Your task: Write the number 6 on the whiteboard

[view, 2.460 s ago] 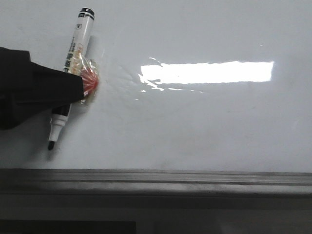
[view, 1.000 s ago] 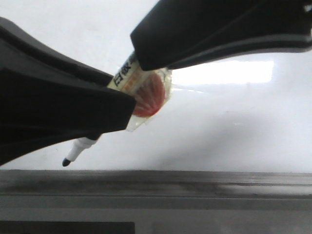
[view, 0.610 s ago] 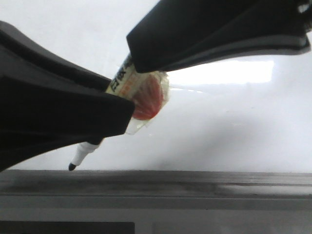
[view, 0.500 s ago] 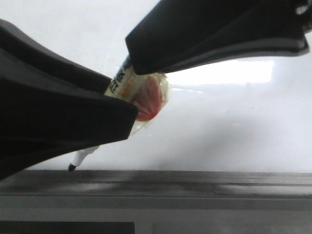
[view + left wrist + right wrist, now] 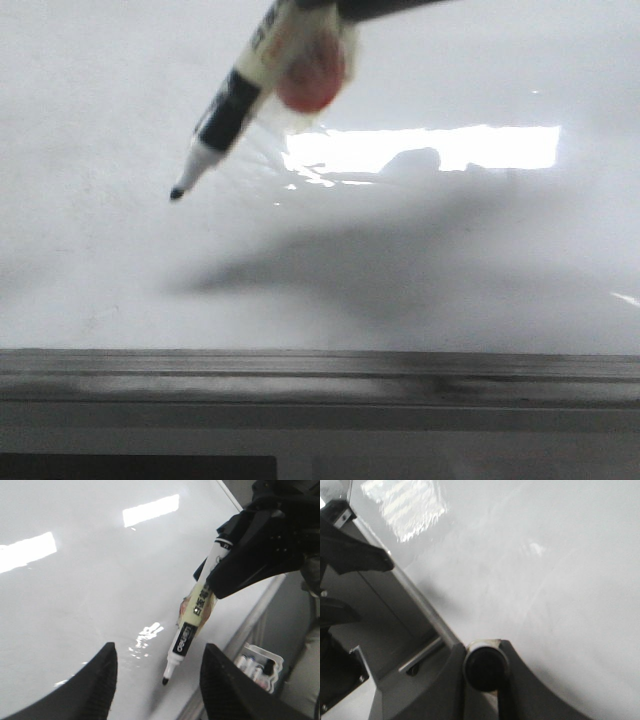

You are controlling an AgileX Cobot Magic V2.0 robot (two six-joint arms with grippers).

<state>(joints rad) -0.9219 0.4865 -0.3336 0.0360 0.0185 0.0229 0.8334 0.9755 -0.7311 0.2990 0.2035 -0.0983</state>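
The whiteboard [image 5: 450,260] is glossy white with a bright light reflection, and no number 6 or other line shows on it. A white marker [image 5: 250,80] with a black band and a red-taped middle hangs tilted over the board, its uncapped black tip [image 5: 177,193] pointing down-left. Its shadow lies apart from the tip. My right gripper [image 5: 216,577] is shut on the marker's upper barrel; the marker's black end [image 5: 485,667] sits between the right gripper's [image 5: 485,652] fingers. My left gripper [image 5: 159,650] is open and empty, with the marker tip [image 5: 165,681] between its spread fingers.
A dark grey ledge [image 5: 320,365] runs along the board's bottom edge. A small white frame with a dark round piece sits beyond the ledge. The left arm's black finger [image 5: 355,555] shows beside the ledge in the right wrist view.
The left gripper has let go of the marker and left the front view. The right gripper now holds the marker alone and has carried it up over the board.
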